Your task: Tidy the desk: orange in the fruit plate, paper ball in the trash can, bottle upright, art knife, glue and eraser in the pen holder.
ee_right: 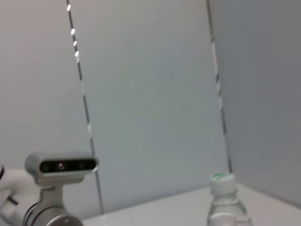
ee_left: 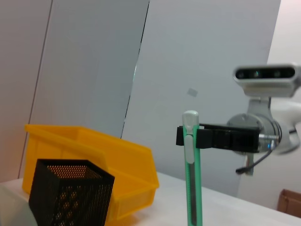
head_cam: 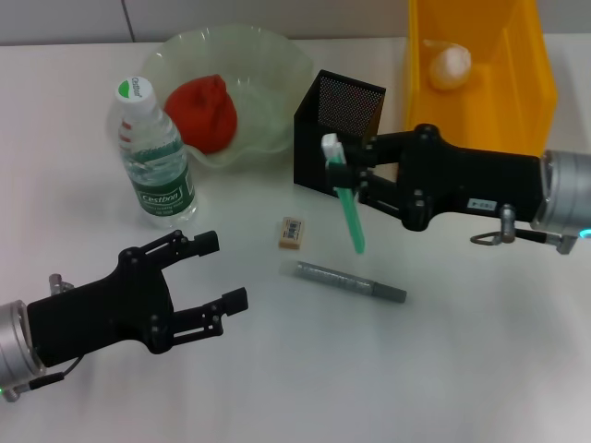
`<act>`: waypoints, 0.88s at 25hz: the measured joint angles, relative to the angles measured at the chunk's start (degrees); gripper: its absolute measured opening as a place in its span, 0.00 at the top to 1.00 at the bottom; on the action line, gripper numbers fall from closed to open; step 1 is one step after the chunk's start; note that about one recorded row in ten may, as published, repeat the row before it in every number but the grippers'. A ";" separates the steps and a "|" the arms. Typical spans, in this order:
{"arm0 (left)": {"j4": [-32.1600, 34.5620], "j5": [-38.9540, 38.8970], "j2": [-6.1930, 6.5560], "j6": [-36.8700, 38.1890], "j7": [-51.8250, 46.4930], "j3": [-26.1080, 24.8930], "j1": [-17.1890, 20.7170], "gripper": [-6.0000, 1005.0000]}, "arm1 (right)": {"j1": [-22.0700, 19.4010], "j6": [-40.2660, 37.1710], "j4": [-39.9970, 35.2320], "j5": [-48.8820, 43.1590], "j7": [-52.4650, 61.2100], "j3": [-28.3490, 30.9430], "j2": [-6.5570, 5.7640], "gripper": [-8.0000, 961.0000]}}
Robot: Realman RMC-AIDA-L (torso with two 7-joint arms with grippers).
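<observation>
Orange (head_cam: 203, 113) in fruit plate (head_cam: 268, 55), paper ball (head_cam: 450, 65) in trash can (head_cam: 526, 88), right end effector (head_cam: 343, 171) gripping art knife (head_cam: 351, 217) near pen holder (head_cam: 314, 138), left end effector (head_cam: 220, 272) open

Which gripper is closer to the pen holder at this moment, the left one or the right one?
Right. The right gripper holds the green art knife just beside the pen holder, at its front corner. The left gripper hangs open farther away, nearer the robot, past the eraser.
</observation>
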 joint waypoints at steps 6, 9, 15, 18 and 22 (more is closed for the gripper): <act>0.00 -0.46 0.01 0.48 -0.29 0.00 -0.21 0.16 | -0.01 -2.64 7.07 1.52 -8.57 5.70 0.16 0.80; 0.00 -0.48 0.00 0.49 -0.33 0.00 -0.30 0.16 | -0.01 -4.50 8.81 4.23 -12.73 6.09 0.16 0.80; -0.07 -1.10 0.00 0.40 -0.33 0.00 -0.28 0.16 | 0.29 -5.31 9.93 5.18 -16.67 5.77 0.14 0.80; -0.09 -1.25 0.01 0.44 -0.33 0.00 -0.09 0.16 | 0.44 -5.23 10.04 5.19 -17.20 5.72 0.14 0.80; -0.11 -1.44 0.01 0.46 -0.33 0.00 -0.05 0.16 | 0.50 -5.20 10.11 5.20 -18.18 5.91 0.14 0.80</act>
